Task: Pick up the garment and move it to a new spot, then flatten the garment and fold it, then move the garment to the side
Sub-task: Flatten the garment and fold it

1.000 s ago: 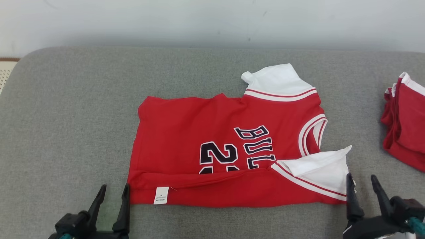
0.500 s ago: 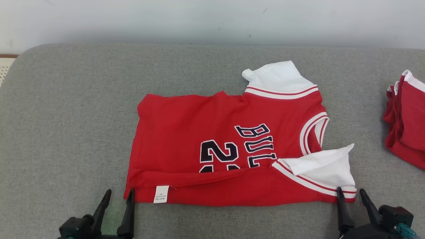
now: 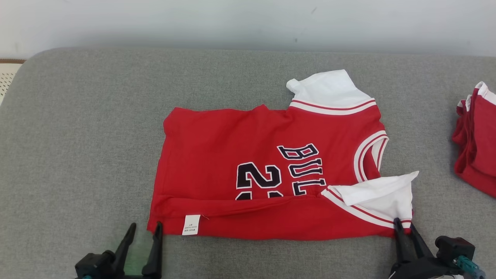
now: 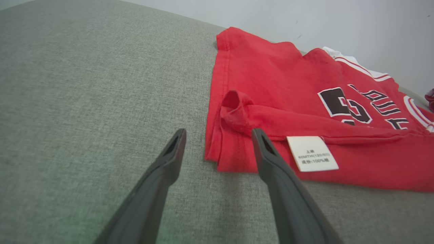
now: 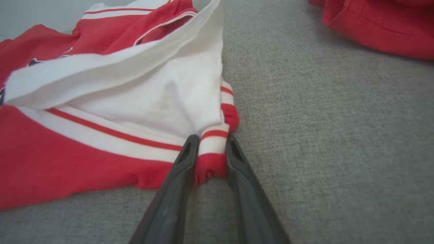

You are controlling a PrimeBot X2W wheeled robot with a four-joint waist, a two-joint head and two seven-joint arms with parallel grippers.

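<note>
Since a second ago the right gripper (image 3: 403, 225) has narrowed its fingers, and now it pinches the striped near right corner of the garment (image 3: 232, 162), which lies spread on the grey cushion (image 3: 77, 135). At the garment's near left corner the left gripper (image 3: 145, 228) stands wide, with one fingertip at the red hem. A white label (image 3: 191, 224) shows on the garment's near fold. Well apart to the garment's right lies a red pile of cloth (image 3: 476, 147).
</note>
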